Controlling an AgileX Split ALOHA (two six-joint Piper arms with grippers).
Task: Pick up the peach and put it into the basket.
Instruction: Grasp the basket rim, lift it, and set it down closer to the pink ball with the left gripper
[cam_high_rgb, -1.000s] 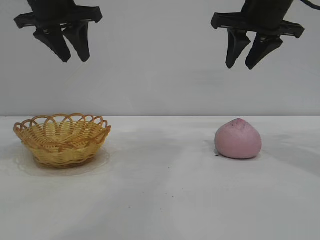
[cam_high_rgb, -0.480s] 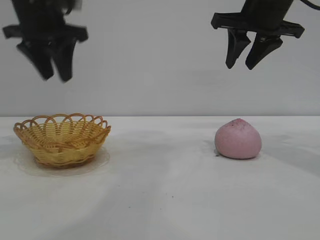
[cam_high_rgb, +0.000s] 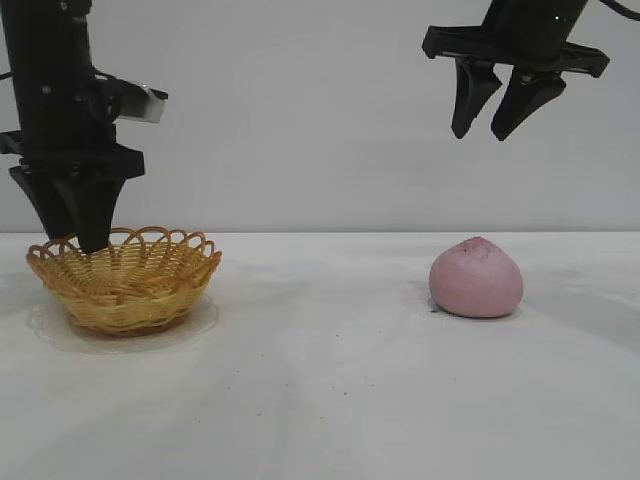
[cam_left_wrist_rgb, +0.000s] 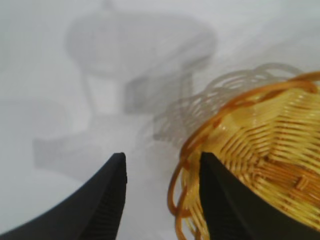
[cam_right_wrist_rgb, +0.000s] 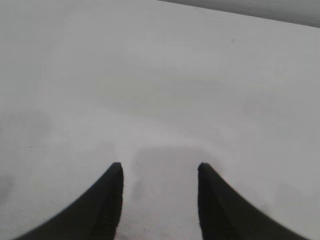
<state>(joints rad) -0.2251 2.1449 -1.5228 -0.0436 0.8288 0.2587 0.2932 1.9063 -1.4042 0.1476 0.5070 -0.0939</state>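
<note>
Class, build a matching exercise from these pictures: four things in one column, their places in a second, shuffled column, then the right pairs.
Things:
1. peach
2. basket
3. left gripper
4. right gripper

Places:
A. low at the basket's rim, open
B. on the table, at the exterior view's left
C. high above the table, open
D. on the table, at the exterior view's right

Pairs: 1-D, 2-B, 3-A, 4-C

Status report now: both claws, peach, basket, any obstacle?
Left claw open, low at the basket rim. Right claw open, high above the peach. Peach on table, untouched. Nothing between peach and basket.
</note>
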